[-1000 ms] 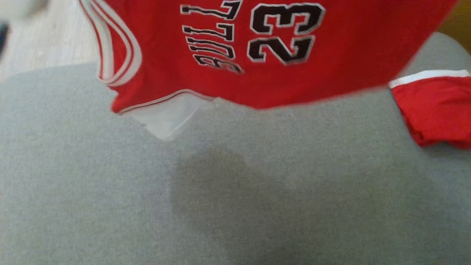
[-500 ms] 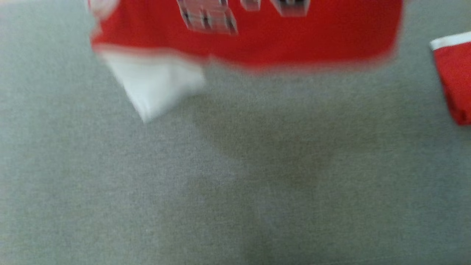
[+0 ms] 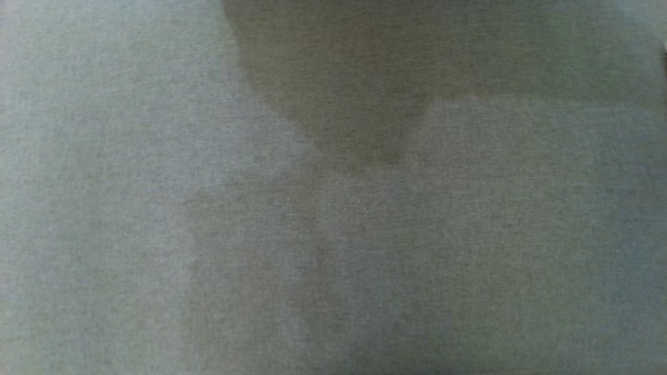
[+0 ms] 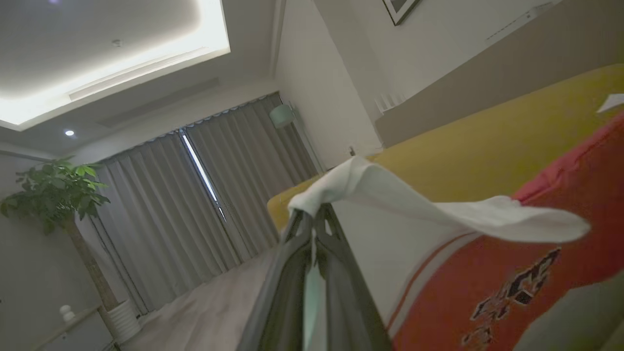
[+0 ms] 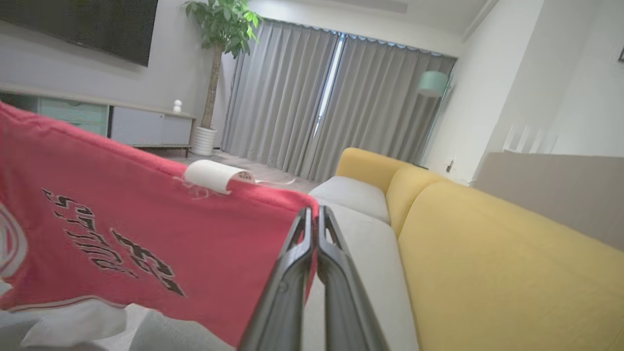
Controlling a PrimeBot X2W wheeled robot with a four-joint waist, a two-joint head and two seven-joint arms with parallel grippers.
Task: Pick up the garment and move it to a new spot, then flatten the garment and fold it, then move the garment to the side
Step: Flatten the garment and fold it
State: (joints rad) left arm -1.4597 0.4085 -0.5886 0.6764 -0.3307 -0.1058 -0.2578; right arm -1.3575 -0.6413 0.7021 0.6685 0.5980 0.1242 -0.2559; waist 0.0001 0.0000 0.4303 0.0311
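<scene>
Spreading beneath the head camera, a grey seat cushion [image 3: 156, 234] of woven, slightly heathered cloth carries a soft dark shadow [image 3: 338, 78] at its upper middle. Beside the seat rises the mustard-yellow sofa back [image 5: 487, 253], smooth and rounded. Beyond it come pale floor [image 4: 209, 312], a low grey cabinet [image 5: 131, 129], a leafy plant [image 5: 219, 24] in a white ribbed pot, a floor lamp [image 5: 433, 83] with a pale green shade, and, farthest, long grey pleated curtains [image 5: 302, 112].

The garment [image 5: 146, 219] hangs in the air over the sofa seat, stretched between the two arms, and blocks the lower left of the right wrist view. Whether its lower edge touches the cushion cannot be told.

The left end effector [image 4: 313, 219] is clenched, its dark fingers pressed together on a fold of the garment's white fabric, which drapes over the tips. The right end effector [image 5: 313, 214] is likewise clenched, gripping the red corner of the top edge.

The garment is a thin, limp red jersey with black lettering and numerals outlined in white, white trim stripes, and a white panel. A small white label [image 5: 212, 175] curls into a roll along its upper edge.
</scene>
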